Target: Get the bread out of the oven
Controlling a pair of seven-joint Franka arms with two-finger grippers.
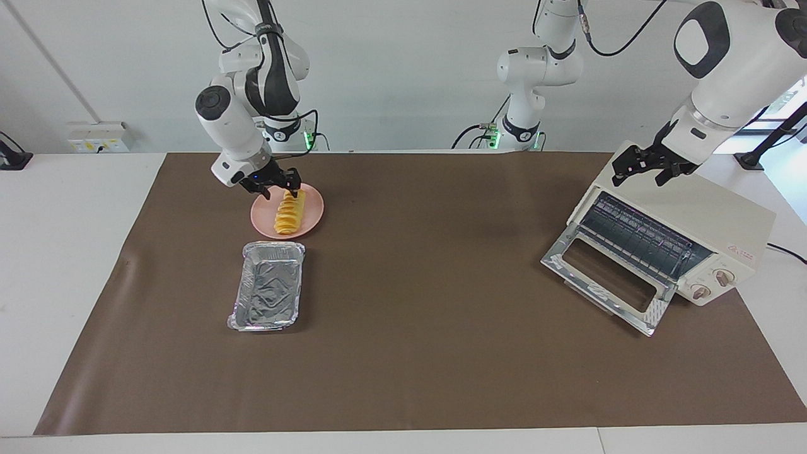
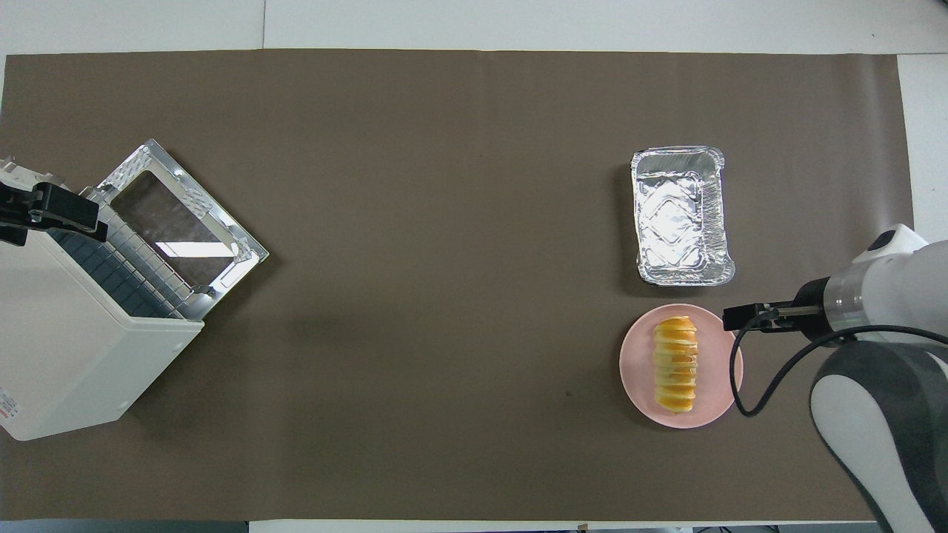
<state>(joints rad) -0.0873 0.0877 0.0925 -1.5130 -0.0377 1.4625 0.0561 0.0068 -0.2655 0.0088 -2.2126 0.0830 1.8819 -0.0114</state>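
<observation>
The counter (image 1: 403,378) was covered with a large brown mat (image 1: 441,353), and all the things stood on this mat.

The oven (image 1: 684,236) was at the left arm's end of the counter, turned at an angle. Its glass door (image 1: 608,285) was dropped down and lay open, and the wire rack (image 1: 637,236) inside had nothing on it. Two round knobs (image 1: 711,285) showed on its front panel.

The foil tray (image 1: 267,294) stood toward the right arm's end of the counter, with nothing in it. The pink plate (image 1: 287,210) was just beside it, nearer to the robots.

The bread (image 1: 289,213) was out of the oven. It lay on the pink plate along its middle, with the ridges across it, and nothing held it.

The left pincer (image 1: 643,171) hung over the top edge of the oven, above the open mouth, and its fingers stood apart with nothing between them.

The right pincer (image 1: 272,183) was well above the plate, toward the side nearer to the foil tray. Its fingers were apart and did not touch the bread.
</observation>
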